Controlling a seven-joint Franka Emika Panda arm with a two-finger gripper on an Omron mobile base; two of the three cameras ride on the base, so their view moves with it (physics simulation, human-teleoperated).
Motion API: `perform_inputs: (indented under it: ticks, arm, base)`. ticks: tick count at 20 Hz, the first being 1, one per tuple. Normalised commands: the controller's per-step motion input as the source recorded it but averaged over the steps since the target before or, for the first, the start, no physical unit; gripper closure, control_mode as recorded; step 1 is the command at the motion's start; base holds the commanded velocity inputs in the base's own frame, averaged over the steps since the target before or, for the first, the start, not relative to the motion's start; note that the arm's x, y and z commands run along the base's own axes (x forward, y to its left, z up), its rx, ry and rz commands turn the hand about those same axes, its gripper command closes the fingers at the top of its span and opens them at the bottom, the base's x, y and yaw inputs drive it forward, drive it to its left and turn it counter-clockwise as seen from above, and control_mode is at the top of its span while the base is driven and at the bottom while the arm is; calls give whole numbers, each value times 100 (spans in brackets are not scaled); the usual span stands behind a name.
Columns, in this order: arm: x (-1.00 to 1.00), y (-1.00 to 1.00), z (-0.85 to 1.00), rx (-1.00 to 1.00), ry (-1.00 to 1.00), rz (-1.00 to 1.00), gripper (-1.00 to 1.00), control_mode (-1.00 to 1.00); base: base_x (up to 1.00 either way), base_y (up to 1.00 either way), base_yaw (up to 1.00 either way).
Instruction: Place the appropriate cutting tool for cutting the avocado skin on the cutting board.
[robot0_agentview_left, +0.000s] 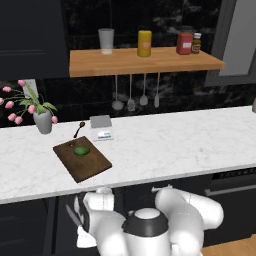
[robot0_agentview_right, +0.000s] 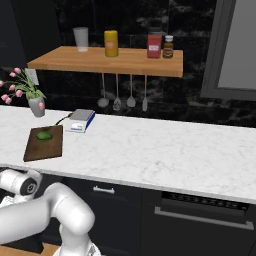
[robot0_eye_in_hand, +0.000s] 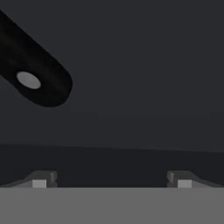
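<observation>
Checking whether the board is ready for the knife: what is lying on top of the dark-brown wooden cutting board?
On the flat rectangular dark-brown wooden cutting board lies only a small rounded bright-green avocado, near its far end. The board's surface beneath the avocado is hidden.

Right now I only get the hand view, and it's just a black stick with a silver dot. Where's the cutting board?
Observer: The cutting board lies flat on the white marble counter, towards its left end.
Operator: Is anything on it already?
Observer: Yes, the avocado sits on the board, near its far end.
Operator: What's close by?
Observer: A small scale stands on the counter just behind the board.
</observation>
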Motion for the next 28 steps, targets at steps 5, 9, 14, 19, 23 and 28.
perform_inputs:
  ticks: [5,9,14,19,23,28]
  arm:
    - [-36,-6,5,0,11,0,-100,-100]
    - [27,1,37,0,0,0,-100,-100]
    - [41,23,28,0,-9,0,-100,-100]
    - [5,30,1,-3,-32,0,-100,-100]
    - [1,11,0,-1,-36,0,-100,-100]
    - [14,5,0,0,-27,0,-100,-100]
  base:
    - [0,0,0]
    - [0,0,0]
    - [0,0,0]
    - [0,0,0]
    - [0,0,0]
    - [0,0,0]
